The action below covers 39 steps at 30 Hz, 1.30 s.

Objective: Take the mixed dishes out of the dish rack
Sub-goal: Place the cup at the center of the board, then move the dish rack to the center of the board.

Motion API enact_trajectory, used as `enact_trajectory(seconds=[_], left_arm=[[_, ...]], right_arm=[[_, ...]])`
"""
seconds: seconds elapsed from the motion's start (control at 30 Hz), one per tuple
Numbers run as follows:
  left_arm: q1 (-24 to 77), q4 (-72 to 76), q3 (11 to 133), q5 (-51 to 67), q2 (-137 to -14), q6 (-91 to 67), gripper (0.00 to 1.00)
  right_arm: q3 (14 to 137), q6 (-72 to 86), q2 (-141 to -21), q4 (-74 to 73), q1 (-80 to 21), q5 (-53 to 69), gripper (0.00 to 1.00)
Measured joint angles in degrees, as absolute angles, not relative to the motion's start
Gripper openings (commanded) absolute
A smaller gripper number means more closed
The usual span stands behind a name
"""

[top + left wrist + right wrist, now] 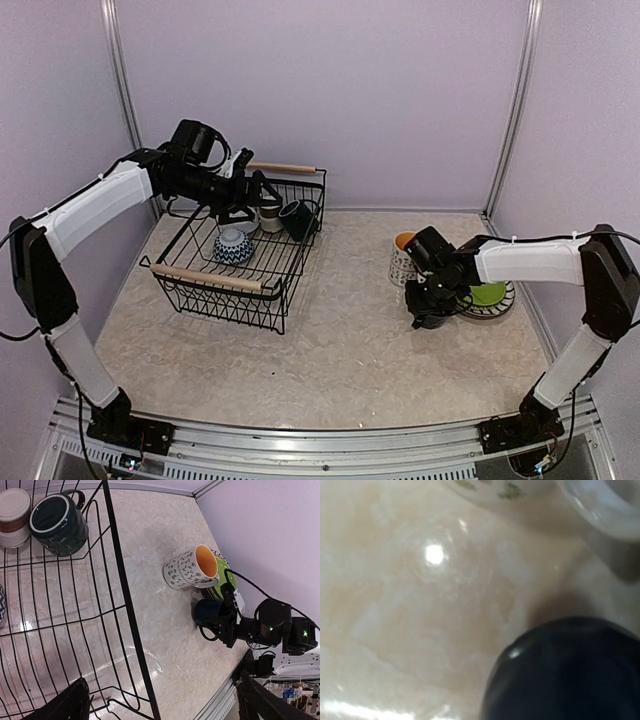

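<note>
The dish rack (222,296) stands at the left and holds a small patterned bowl (233,246), a dark mug (298,218) and a small cup (270,215). My left gripper (240,207) hovers open over the rack's back part, above these dishes. In the left wrist view its fingers (67,705) frame the rack's right wall (122,587), with nothing between them. On the table at the right sit a white patterned mug (402,260) and a lime green plate (490,294). My right gripper (428,310) is down on another dark mug (206,611) standing on the table; its jaws are hidden.
The green plate lies on a stack of plates (492,310) near the right wall. The right wrist view is blurred, with the dark mug (570,675) filling its lower right. Bare table lies between the rack and the unloaded dishes.
</note>
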State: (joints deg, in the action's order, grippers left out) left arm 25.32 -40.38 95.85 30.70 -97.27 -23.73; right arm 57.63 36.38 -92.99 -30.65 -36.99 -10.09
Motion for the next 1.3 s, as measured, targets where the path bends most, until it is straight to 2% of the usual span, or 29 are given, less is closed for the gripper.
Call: enact_trajectory(seconds=[0.2, 0.53, 0.63, 0.77, 1.3], left_arm=[[28.86, -42.94, 96.55, 30.65, -101.3, -23.73, 0.96], [31.97, -44.66, 96.62, 26.72, -102.5, -23.03, 0.97], [31.97, -45.21, 96.84, 24.75, -102.5, -22.44, 0.98], [32.1, -45.91, 97.08, 21.1, -102.39, -21.91, 0.99], [30.5, -51.31, 89.47, 15.07, -97.76, -26.55, 0.99]], right_arm=[[58.67, 35.68, -93.36, -28.77, -36.95, -10.33, 0.48], [58.87, 34.96, -89.91, -28.84, -37.08, -10.04, 0.86], [58.83, 34.65, -86.85, -28.77, -37.63, -10.2, 0.94], [58.54, 34.5, -83.33, -28.71, -38.59, -10.52, 1.0], [50.96, 34.33, -72.01, -23.07, -39.66, -9.98, 1.0]])
